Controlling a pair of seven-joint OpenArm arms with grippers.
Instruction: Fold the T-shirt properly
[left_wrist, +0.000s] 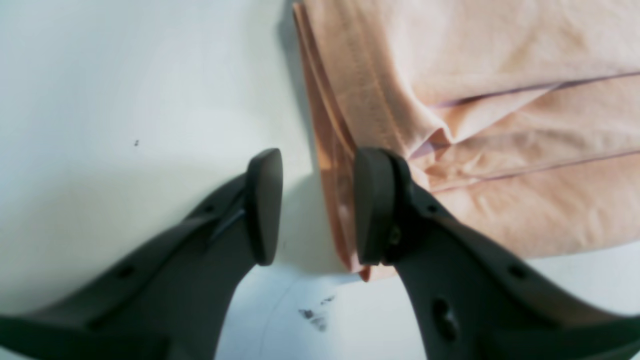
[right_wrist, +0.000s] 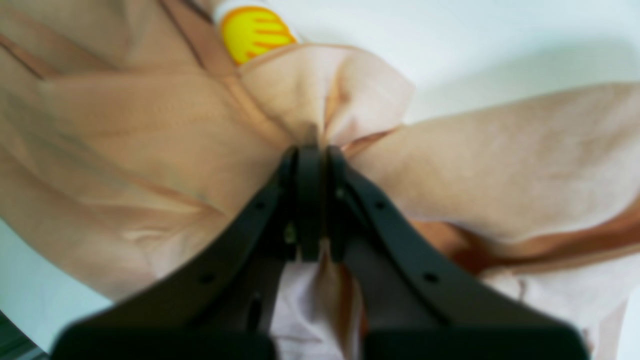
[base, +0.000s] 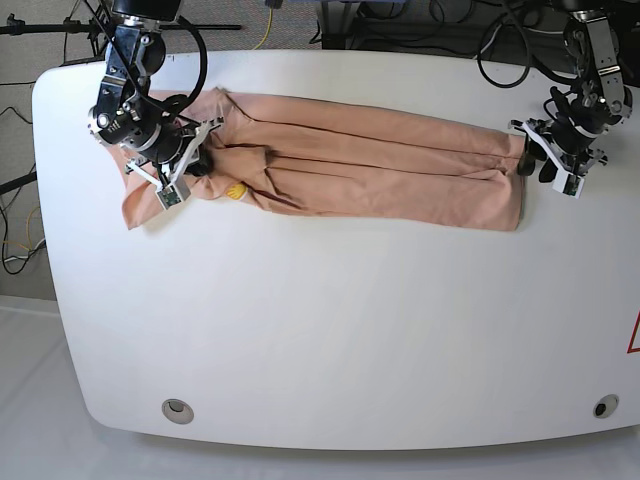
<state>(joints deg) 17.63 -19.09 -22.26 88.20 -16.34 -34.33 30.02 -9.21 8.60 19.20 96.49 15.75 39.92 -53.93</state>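
Across the far half of the white worktop (base: 330, 330) the T-shirt (base: 370, 165) lies stretched out as a long, narrow folded band, wrinkled, with lengthwise folds showing along it. One end of the T-shirt is bunched and partly lifted at the right gripper (right_wrist: 310, 150); the opposite end lies flat with a squared edge just beside the left gripper (left_wrist: 315, 205). The right gripper is clamped on a gathered pinch of the peach fabric, its jaws pressed together with cloth puckering out above them and more cloth hanging below. Just beyond that pinch, a small yellow print (right_wrist: 255, 32) shows on the T-shirt. The left gripper stands partly apart, holding nothing: one finger (left_wrist: 265, 205) is over bare worktop, the other finger (left_wrist: 372, 205) sits at the layered hem edge of the T-shirt. Whether that finger touches the cloth cannot be told. Near the left gripper, small dark marks (left_wrist: 315, 317) spot the worktop
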